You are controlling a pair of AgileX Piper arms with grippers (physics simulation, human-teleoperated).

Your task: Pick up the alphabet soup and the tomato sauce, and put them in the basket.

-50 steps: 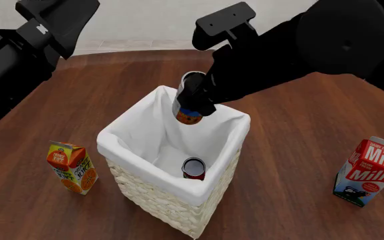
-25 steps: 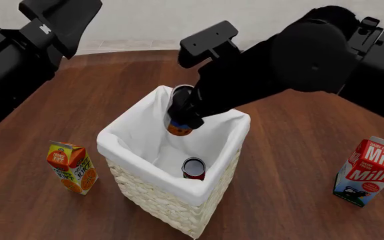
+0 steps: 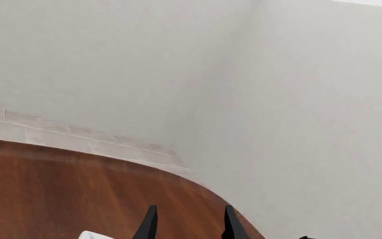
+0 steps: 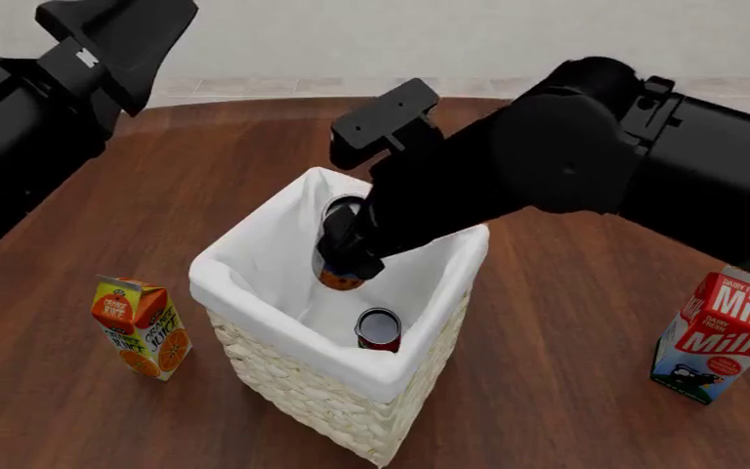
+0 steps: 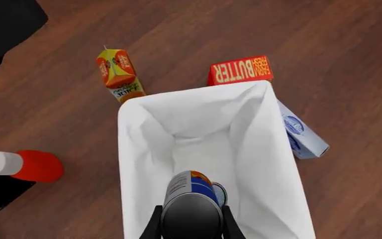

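A: Where is the right gripper (image 5: 189, 225) at this moment?

B: Its fingers are clamped on the alphabet soup (image 4: 339, 248), which hangs tilted over the mouth of the basket (image 4: 261, 332), toward the rim at about twelve o'clock. The tomato sauce (image 4: 378, 328) lies on the basket floor, toward five o'clock of the held can.

A: So which step is this?

B: I judge it the second delivery: one can is in, the other is carried above the opening but not yet let go.

A: And the next move?

B: Likely a little more lowering inside the cloth lining, then parting the jaws so the can drops beside the tomato sauce and not on the rim.

A: The left gripper (image 3: 188, 226)?

B: It is raised at ten o'clock, well apart from the basket; its fingers stand narrowly parted with nothing between them.
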